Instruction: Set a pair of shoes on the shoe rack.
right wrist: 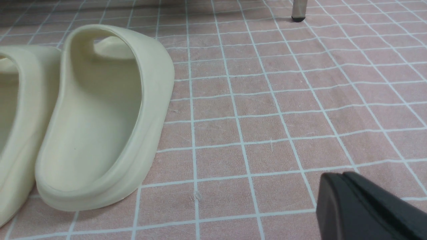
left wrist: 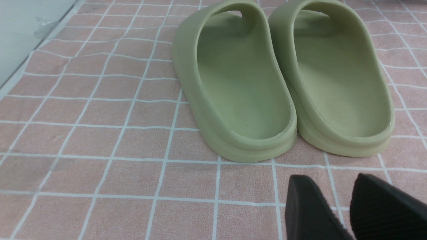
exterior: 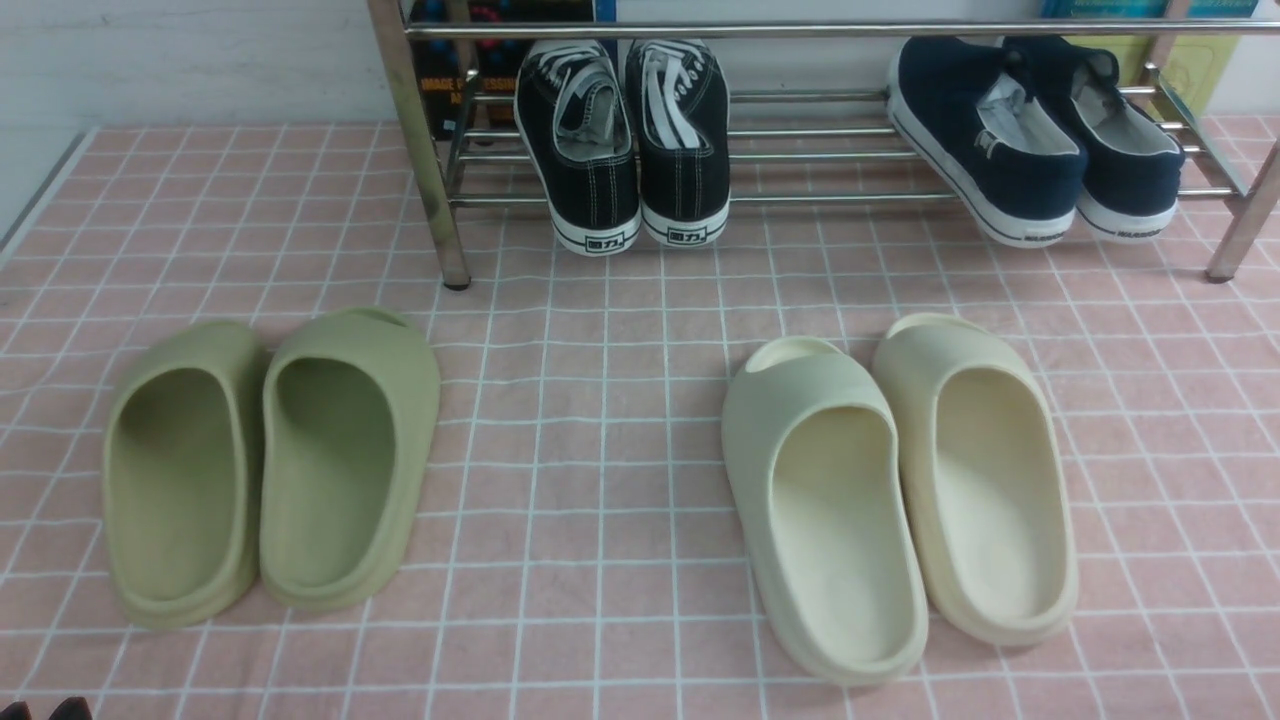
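The pair of shoes, navy canvas with white soles, rests on the right part of the shoe rack [exterior: 820,196], heels toward me. Both shoes sit upright, side by side. My left gripper [left wrist: 333,181] hovers open and empty over the pink cloth just behind the heels of the green slides [left wrist: 283,80]; only its dark tips [exterior: 70,708] peek in at the front view's bottom left corner. My right gripper [right wrist: 337,178] is shut on nothing, low over the cloth beside the cream slides [right wrist: 100,116].
Black lace-up sneakers [exterior: 620,140] stand on the rack's left part. Green slides [exterior: 270,460] and cream slides [exterior: 900,480] lie on the pink checked cloth before the rack. A rack leg [right wrist: 298,13] stands ahead of the right gripper. A white wall edge [left wrist: 20,40] borders the left.
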